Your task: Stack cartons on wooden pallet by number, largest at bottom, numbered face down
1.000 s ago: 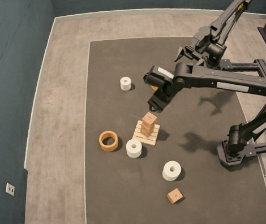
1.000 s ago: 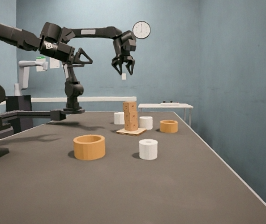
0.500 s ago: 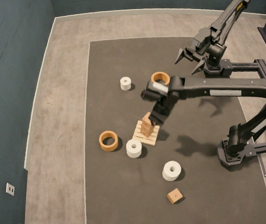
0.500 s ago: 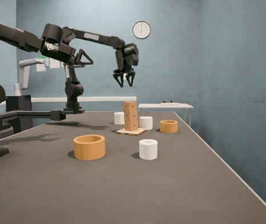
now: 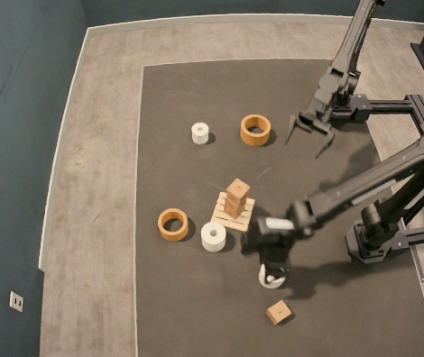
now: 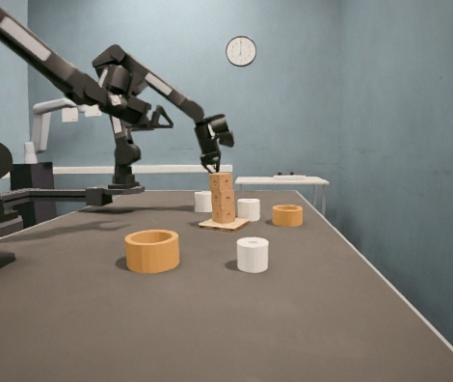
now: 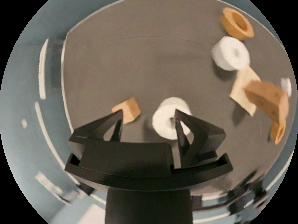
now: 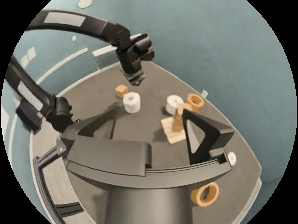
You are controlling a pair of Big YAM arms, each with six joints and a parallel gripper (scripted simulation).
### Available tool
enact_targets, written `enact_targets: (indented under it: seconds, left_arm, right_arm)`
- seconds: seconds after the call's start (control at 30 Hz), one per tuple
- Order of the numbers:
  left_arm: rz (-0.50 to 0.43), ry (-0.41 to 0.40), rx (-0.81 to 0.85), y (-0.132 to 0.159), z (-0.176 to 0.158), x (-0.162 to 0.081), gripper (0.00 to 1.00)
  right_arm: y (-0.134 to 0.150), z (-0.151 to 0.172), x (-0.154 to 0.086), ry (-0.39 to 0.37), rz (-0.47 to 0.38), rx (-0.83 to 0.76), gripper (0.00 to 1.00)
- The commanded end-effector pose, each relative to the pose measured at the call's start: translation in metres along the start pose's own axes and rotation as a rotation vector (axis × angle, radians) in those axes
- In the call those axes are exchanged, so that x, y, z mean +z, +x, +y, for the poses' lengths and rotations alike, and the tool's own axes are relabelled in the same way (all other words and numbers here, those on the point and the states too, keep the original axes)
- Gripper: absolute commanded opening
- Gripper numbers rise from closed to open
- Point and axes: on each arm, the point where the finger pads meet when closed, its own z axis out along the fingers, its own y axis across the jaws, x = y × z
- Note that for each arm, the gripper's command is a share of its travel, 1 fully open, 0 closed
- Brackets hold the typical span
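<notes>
1. Three cartons stand as a column (image 5: 235, 200) (image 6: 223, 198) (image 7: 267, 97) (image 8: 178, 120) on the pallet (image 5: 244, 222) (image 6: 208, 224) (image 7: 238, 95) (image 8: 172, 134), centre of the top view. The last carton (image 5: 279, 312) (image 7: 129, 110) (image 8: 121, 91) sits alone, low and right of centre there.
2. The left gripper (image 5: 275, 272) (image 6: 211, 168) (image 7: 148, 112) (image 8: 134, 81) is parted and carries nothing, above the white roll (image 5: 272, 287) (image 6: 202, 202) (image 7: 162, 122) (image 8: 131, 104). The right gripper (image 5: 301, 150) (image 6: 163, 118) (image 8: 149, 111), upper right, gapes wide, equally unladen.
3. The step in hand looks like fetching the fourth carton. The printed numbers are hidden, so I cannot confirm the order.
4. Next, the left fingers should clear the roll, line up with the carton's slanted sides and descend astride it. Lifting high afterwards should spare the column a knock.
</notes>
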Motion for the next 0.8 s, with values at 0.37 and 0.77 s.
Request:
enact_targets:
  seconds: [0.37, 0.77]
  left_arm:
    - [-0.138, 0.032, -0.502, 0.08, 0.059, 0.063, 0.74]
    - [-0.181, 0.07, -0.536, 0.086, 0.062, 0.068, 0.74]
  right_arm:
    - [0.003, 0.111, 0.112, -0.181, -0.081, -0.039, 1.0]
    - [0.019, 0.128, 0.13, -0.202, -0.077, -0.046, 1.0]
